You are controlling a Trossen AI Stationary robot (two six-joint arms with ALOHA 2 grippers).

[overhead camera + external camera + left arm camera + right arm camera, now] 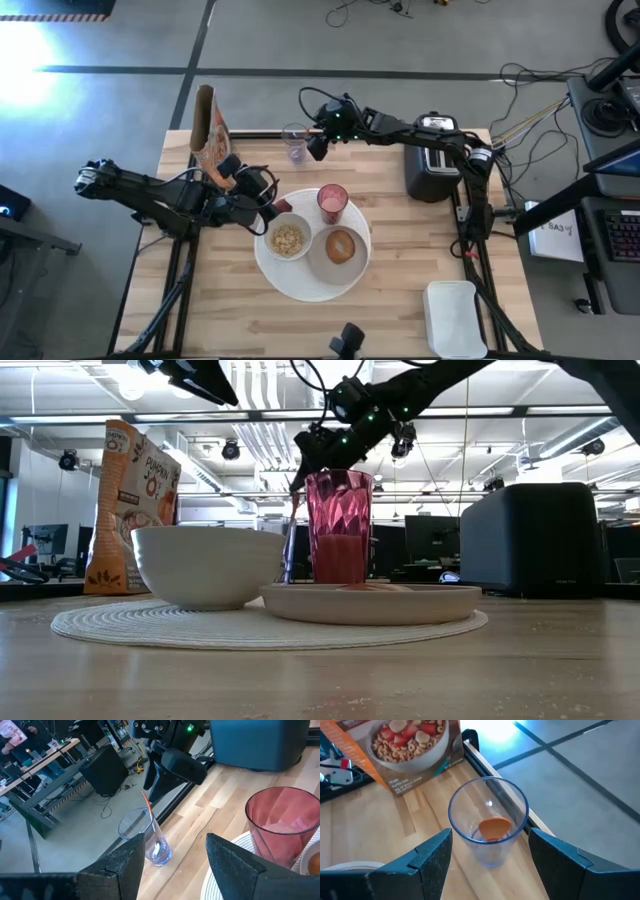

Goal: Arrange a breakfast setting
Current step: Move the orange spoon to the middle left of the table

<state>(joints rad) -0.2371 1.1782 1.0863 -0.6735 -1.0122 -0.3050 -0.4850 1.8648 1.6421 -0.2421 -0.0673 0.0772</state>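
Mostly set: plate (pixel 300 280) holds bowl (pixel 288 240), bread (pixel 341 246), pink tumbler (pixel 332 203), just beside left gripper (pixel 268 212), fingers spread. Right gripper (pixel 312 140) spread, empty, above clear glass (pixel 295 143). Fruit not visible.

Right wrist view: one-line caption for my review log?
Open right gripper above a clear cup holding an orange spoon, cereal box behind.

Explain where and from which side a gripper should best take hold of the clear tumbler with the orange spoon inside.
Probably the clear tumbler's side wall below the rim, approached from above with one finger on each side. It stands upright near the table's far edge, its wall narrows downward, and the orange spoon inside makes an inside grip awkward. The right gripper is already above it, open.
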